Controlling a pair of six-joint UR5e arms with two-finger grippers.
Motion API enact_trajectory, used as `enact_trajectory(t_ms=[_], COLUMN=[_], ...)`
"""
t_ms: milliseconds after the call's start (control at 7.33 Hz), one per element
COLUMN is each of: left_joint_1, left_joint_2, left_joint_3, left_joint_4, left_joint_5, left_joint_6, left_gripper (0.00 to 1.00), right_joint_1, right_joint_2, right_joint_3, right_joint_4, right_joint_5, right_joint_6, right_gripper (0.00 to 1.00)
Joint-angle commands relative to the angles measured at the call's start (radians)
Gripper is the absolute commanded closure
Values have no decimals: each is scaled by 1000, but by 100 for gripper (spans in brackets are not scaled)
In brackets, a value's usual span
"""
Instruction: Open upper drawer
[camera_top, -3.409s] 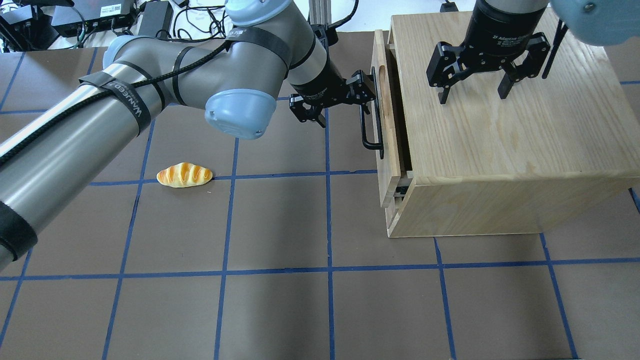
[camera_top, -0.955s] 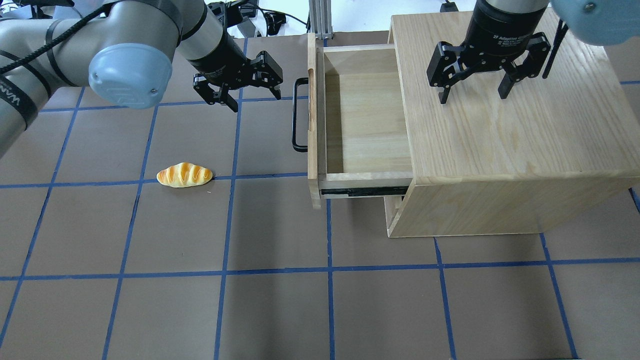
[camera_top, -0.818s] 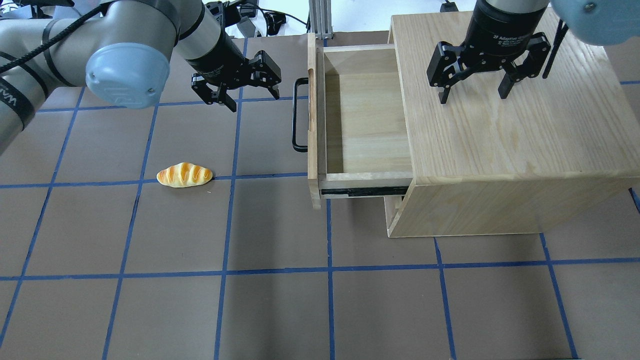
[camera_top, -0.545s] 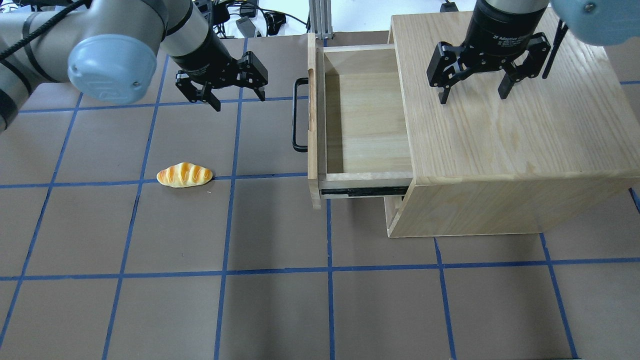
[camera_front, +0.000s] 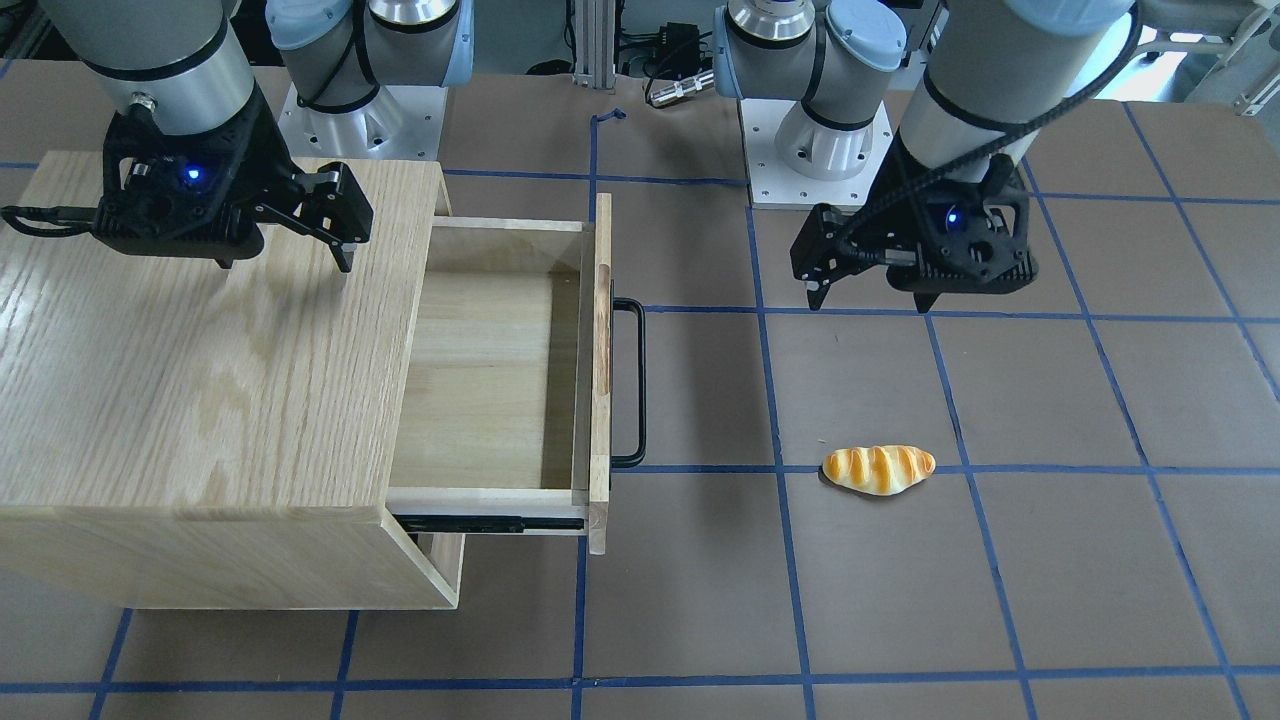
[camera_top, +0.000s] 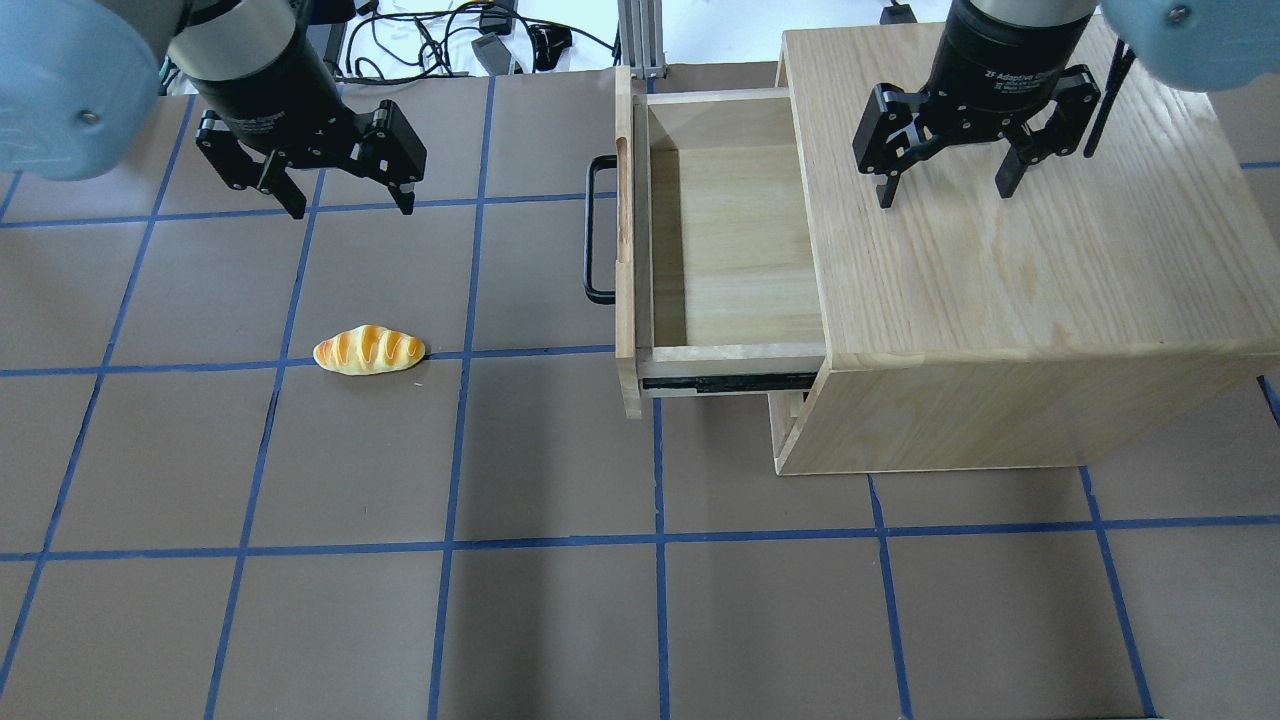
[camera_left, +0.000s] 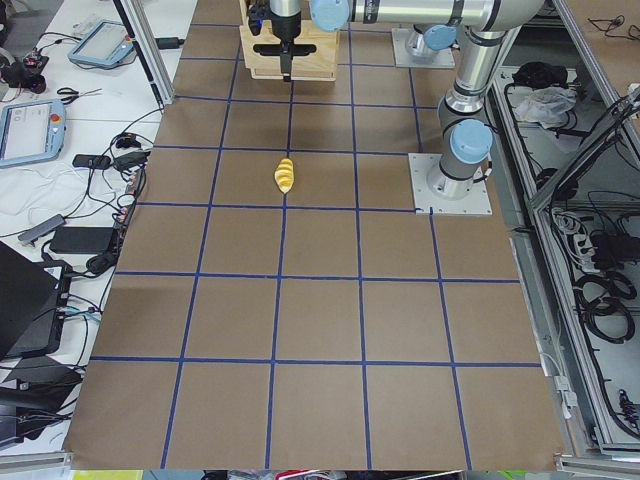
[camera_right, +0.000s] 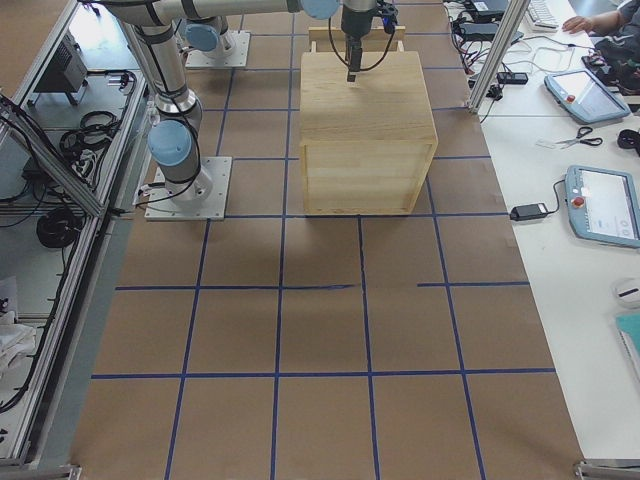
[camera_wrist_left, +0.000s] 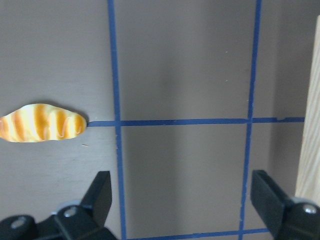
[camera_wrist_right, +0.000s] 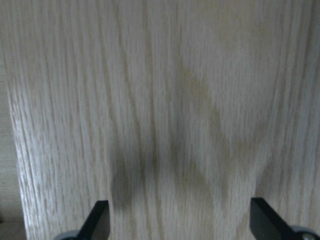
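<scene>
The upper drawer (camera_top: 735, 250) stands pulled far out of the oak cabinet (camera_top: 1010, 300), and its inside is bare. Its black bar handle (camera_top: 590, 232) points left, with nothing holding it. The drawer also shows in the front-facing view (camera_front: 490, 380). My left gripper (camera_top: 352, 208) is open and empty. It hangs over the mat well left of the handle and points down. My right gripper (camera_top: 946, 195) is open and empty, just above the cabinet top. The wrist views show both sets of fingers (camera_wrist_left: 100, 195) (camera_wrist_right: 100, 220) spread wide.
A toy bread roll (camera_top: 368, 350) lies on the brown mat, left of the drawer and nearer the camera than my left gripper. It also shows in the left wrist view (camera_wrist_left: 40, 122). A lower drawer front (camera_top: 790, 410) sits shut below the open one. Cables and boxes lie beyond the mat's far edge.
The drawer went from nearly shut to pulled out, then stayed still. My left gripper let go of the handle and has moved left, away from it. The right gripper has not moved.
</scene>
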Motion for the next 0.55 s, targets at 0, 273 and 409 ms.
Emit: enact_trajectory(t_ms=[0,273,409], left_joint_1=[-7,-7,-7], left_joint_2=[60,59,64], left_joint_3=[14,6,5], left_joint_4=[-22,-19,-19], left_joint_5=[3,3,1], left_joint_6=[8,8,8], left_gripper=[0,0,0], right_joint_1=[0,0,0], right_joint_2=[0,0,0], right_joint_3=[2,0,2], right_joint_4=[0,0,0], right_joint_5=[0,0,0], right_joint_6=[0,-1,-1], right_gripper=[0,0,0])
